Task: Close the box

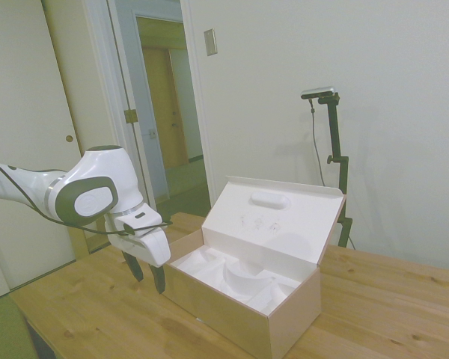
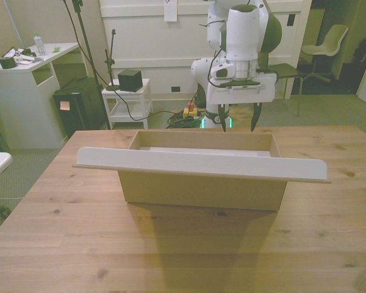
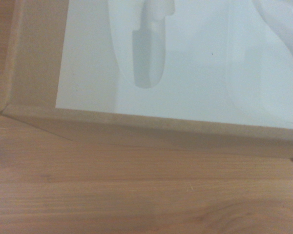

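Box (image 1: 243, 310): stood open on the wooden table (image 1: 382, 307), a large rectangular carton in pale pinkish-tan cardboard, near the table's middle in the front view.
Lid (image 1: 277, 217): was raised on its hinge along the box's long side away from the arm, leaning back past upright; its white inner face carried shallow moulded shapes.
Lid in front view (image 2: 201, 163): showed as a long white band with rounded ends, running across the box and overhanging it on both sides.
Insert (image 1: 236, 275): white, moulded, with curved recesses, filled the inside of the box.
Gripper (image 1: 148, 274): pointed down, hanging just beside the box's long side wall nearest the arm, not touching it as far as the side view showed.
Fingers (image 2: 222, 119): were spread apart, with nothing between them.
Wrist view: looked down on a box corner (image 3: 19, 109), the cardboard rim, white insert and bare table boards (image 3: 136, 195).
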Motion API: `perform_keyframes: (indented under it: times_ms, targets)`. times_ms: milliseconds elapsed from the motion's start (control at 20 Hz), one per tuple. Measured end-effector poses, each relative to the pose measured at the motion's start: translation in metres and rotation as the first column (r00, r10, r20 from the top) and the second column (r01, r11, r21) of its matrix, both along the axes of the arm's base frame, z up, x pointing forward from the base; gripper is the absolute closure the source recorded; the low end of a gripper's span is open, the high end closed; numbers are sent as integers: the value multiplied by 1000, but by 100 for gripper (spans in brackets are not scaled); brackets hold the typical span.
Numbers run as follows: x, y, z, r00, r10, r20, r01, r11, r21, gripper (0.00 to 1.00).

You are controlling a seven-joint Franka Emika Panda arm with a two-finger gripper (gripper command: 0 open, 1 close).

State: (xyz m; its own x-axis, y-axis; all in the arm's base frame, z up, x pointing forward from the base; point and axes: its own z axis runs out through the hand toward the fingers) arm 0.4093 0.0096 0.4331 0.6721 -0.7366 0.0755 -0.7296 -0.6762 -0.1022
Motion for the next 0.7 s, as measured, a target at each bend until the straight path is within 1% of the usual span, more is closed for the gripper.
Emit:
perform_keyframes:
  times_ms: [150, 250, 350, 450, 600, 700]
  targets:
    - [0, 1, 2, 1000, 3, 5, -3, 1000, 0, 0]
    - [0, 7, 22, 999, 13, 48, -13, 1000, -4, 0]
    - [-4, 14, 58, 994, 17, 107, -16, 1000, -9, 0]
    - [-8, 18, 99, 985, 16, 172, -14, 1000, -12, 0]
    - [0, 17, 166, 955, 1, 296, 2, 1000, -11, 0]
    - [14, 7, 201, 935, -16, 354, 23, 1000, -15, 0]
